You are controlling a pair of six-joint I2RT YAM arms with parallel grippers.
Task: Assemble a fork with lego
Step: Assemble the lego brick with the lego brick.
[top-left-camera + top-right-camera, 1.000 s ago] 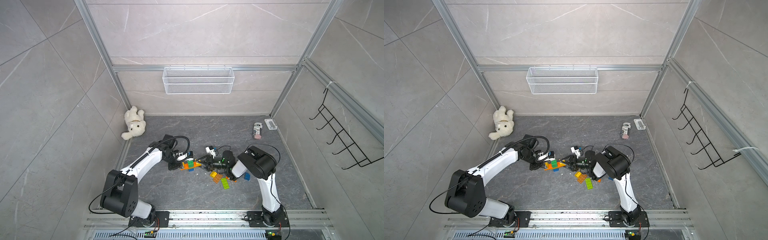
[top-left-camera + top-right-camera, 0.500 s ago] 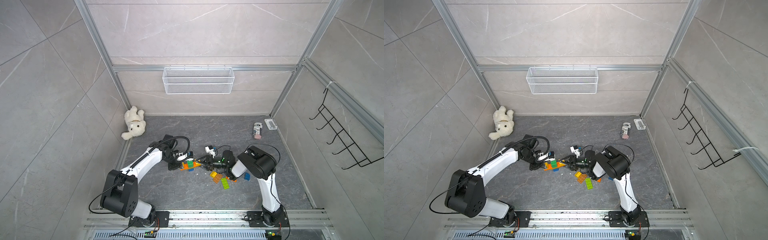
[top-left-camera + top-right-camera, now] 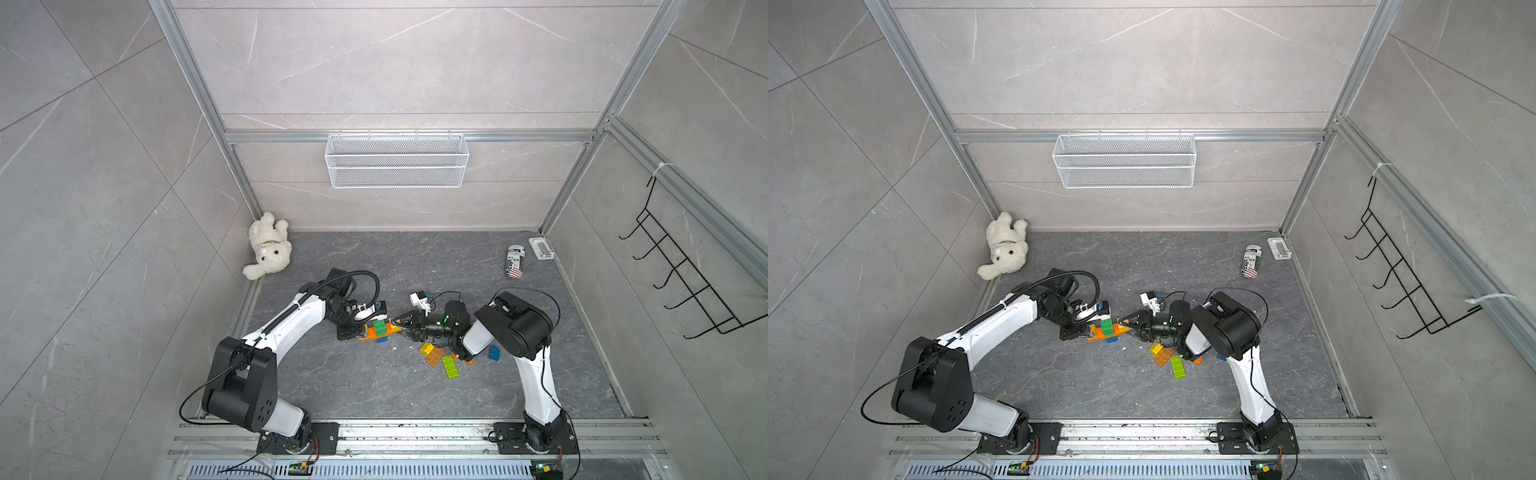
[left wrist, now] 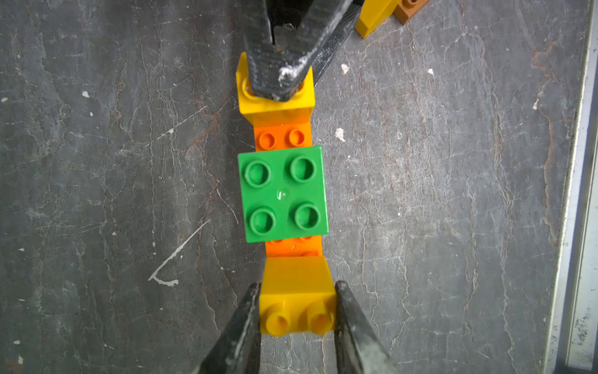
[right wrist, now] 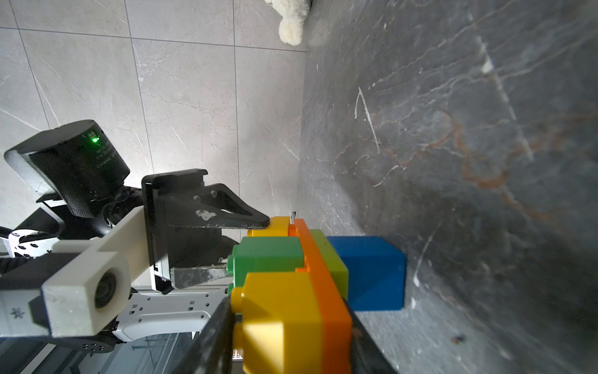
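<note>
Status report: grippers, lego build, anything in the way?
Left gripper shut on lego build, yellow end. Right gripper shut on opposite end. Loose bricks nearby, not touching.

Wht teddy [image 3: 268,249] in corner, wire basket [image 3: 397,162] on back wall [image 3: 395,83], can [image 3: 515,261] on floor [image 3: 374,257], hook rack [image 3: 681,286].

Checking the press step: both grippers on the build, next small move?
Probably open the right gripper and back off: its yellow brick looks seated flush on the orange plate, while the left gripper clamps the other end of the build.
</note>
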